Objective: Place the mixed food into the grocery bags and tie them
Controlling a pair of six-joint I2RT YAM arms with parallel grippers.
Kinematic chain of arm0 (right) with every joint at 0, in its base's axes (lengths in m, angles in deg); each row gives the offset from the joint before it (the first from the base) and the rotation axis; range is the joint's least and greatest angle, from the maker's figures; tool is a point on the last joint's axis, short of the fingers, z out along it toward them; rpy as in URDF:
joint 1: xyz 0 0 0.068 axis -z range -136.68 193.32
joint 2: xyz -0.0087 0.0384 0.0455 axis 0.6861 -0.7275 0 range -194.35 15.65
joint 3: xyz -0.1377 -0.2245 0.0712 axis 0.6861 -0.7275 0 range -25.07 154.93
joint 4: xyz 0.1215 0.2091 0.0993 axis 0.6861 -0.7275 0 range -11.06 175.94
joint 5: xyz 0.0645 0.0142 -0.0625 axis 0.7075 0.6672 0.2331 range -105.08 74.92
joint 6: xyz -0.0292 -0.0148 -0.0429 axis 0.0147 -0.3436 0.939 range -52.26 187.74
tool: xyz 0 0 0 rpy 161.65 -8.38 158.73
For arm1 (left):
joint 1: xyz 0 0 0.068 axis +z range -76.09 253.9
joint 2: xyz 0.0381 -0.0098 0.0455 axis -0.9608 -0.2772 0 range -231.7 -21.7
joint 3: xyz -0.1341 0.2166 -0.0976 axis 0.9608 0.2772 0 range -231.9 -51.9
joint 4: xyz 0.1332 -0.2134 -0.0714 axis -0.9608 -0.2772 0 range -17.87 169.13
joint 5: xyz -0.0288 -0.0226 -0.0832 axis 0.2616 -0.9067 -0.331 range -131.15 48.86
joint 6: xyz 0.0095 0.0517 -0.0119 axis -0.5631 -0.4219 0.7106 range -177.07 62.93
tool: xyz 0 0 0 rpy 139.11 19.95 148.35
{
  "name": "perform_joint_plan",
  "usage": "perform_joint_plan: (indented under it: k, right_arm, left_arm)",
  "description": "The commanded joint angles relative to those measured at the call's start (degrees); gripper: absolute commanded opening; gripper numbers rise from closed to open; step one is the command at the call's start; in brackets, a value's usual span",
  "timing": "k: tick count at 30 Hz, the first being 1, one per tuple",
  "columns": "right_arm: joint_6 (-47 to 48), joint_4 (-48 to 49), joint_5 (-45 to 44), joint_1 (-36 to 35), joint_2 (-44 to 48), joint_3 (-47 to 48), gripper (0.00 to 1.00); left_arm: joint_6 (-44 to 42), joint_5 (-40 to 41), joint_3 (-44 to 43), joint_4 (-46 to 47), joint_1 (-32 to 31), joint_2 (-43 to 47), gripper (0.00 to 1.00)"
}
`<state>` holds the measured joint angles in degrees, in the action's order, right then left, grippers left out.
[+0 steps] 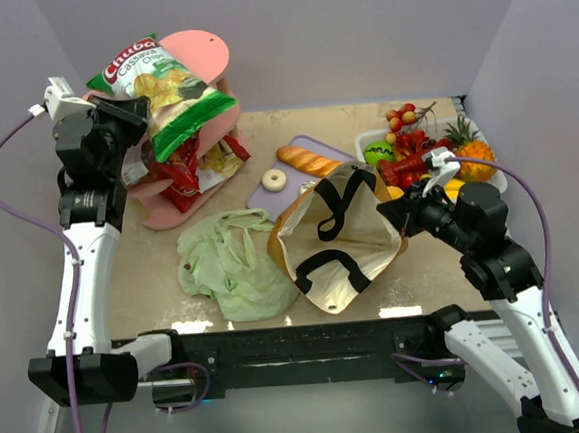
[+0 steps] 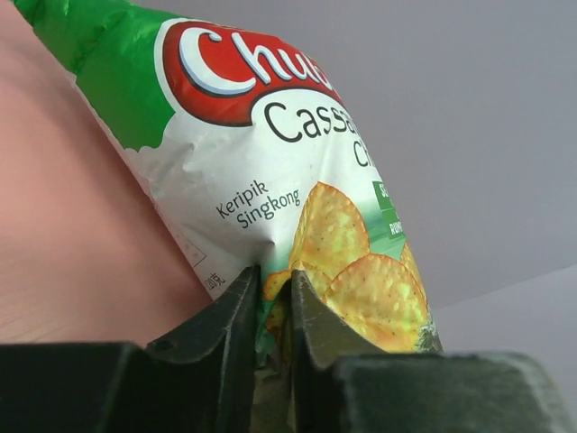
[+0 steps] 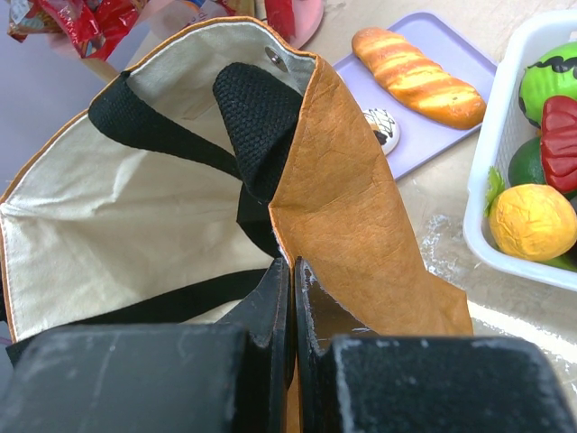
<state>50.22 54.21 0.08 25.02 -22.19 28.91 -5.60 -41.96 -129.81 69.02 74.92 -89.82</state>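
Loading step: left gripper [image 2: 270,284] is clamping shiny green-and-white chips bag [image 2: 297,171], packet standing above its jaws; right gripper [image 3: 290,271] is pinching rim of brown paper bag [image 3: 361,207], mouth gaping ahead. Next needs: carrying chips over that mouth.

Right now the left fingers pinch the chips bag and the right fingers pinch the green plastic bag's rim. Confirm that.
Wrong bag: the right fingers pinch the brown paper bag by its rim, as the right wrist view shows. The left fingers do pinch the chips bag.
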Motion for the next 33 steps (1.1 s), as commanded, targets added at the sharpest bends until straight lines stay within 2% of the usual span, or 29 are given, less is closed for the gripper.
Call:
perform_joint_plan:
  k: [1, 2, 5, 9, 13, 18, 23, 29, 33]
  right_arm:
    - [0.5, -0.4, 0.5, 0.1, -0.4, 0.1, 0.0]
    - [0.4, -0.4, 0.4, 0.1, -0.5, 0.1, 0.0]
    - [-0.1, -0.3, 0.0, 0.2, -0.7, 0.3, 0.0]
    - [-0.2, -0.1, -0.7, 0.1, -1.6, 0.6, 0.0]
    - [-0.4, 0.0, -1.4, 0.1, -2.7, 1.0, 0.0]
    - [-0.9, 0.3, -1.6, 0.1, -3.9, 1.6, 0.0]
    - [-0.9, 0.4, -2.5, 0.2, -4.7, 2.0, 0.0]
    - [-0.3, -0.3, -3.4, 0.1, -5.5, 2.1, 0.0]
    - [-0.2, -0.6, -3.6, 0.1, -5.5, 2.3, 0.0]
  left_arm:
    - [-3.5, 0.4, 2.8, 3.3, 0.6, 2.3, 0.03]
    - [-4.4, 0.1, 3.2, 4.6, 0.6, 2.5, 0.0]
    - [-10.0, -2.2, 3.6, 7.1, 0.5, 3.5, 0.0]
    - [-18.6, -10.8, 2.5, 9.1, 0.4, 4.9, 0.0]
    - [-27.8, -16.0, 1.4, 9.2, -0.5, 6.5, 0.0]
    - [-38.8, -14.4, -1.0, 8.4, -12.0, 7.2, 0.0]
    - [-40.7, -19.5, -2.3, 9.2, -16.6, 5.7, 0.0]
    - [-46.5, -21.5, -3.7, 12.0, -26.2, 4.5, 0.0]
    - [-52.8, -20.3, -5.1, 10.2, -37.5, 3.3, 0.0]
